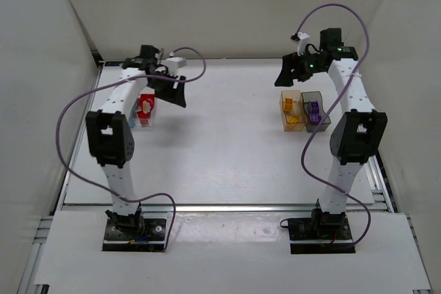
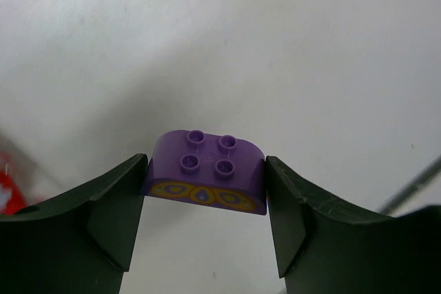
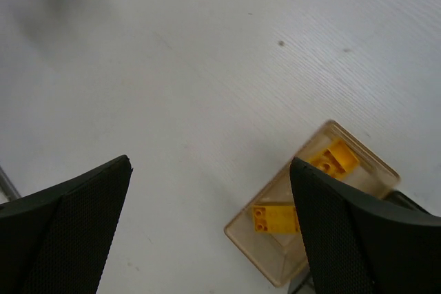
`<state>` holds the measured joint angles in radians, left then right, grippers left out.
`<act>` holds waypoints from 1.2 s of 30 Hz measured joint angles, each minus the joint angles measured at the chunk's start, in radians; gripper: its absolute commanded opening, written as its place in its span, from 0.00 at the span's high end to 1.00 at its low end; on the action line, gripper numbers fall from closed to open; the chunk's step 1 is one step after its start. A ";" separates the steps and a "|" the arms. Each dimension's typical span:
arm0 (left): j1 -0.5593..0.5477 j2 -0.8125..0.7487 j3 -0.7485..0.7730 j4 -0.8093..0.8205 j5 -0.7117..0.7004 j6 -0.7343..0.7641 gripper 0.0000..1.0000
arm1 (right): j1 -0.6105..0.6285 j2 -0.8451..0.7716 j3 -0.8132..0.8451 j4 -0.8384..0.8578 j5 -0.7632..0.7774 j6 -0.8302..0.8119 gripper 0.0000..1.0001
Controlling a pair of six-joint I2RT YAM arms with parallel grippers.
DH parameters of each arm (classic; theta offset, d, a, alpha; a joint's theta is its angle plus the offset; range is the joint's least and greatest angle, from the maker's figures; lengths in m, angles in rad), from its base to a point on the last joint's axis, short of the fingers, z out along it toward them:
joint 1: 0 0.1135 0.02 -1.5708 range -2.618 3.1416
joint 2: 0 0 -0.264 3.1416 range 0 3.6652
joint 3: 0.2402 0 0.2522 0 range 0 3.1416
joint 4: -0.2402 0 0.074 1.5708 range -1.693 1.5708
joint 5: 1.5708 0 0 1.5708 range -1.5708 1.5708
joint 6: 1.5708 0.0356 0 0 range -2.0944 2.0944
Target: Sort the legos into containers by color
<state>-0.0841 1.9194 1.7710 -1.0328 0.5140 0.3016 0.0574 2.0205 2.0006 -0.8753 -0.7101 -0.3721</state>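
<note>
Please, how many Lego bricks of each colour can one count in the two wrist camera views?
purple brick: 1, gripped in the left tool
yellow bricks: 2, inside the amber bin
red patch at the left wrist view's edge: too little shows to count
total: 3 bricks
</note>
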 measured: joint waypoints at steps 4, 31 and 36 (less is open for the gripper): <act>-0.126 0.208 0.191 0.039 -0.036 -0.038 0.80 | -0.052 -0.074 -0.059 0.018 0.077 0.023 0.01; -0.455 0.613 0.534 0.151 -0.186 0.034 0.20 | -0.051 -0.301 -0.257 0.042 0.270 -0.032 0.01; -0.453 0.613 0.534 0.152 -0.206 0.034 0.00 | -0.051 -0.301 -0.260 0.042 0.270 -0.032 0.01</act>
<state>-0.5373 2.5328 2.3047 -0.8810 0.3077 0.3351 0.0067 1.7195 1.7405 -0.8333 -0.4404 -0.4038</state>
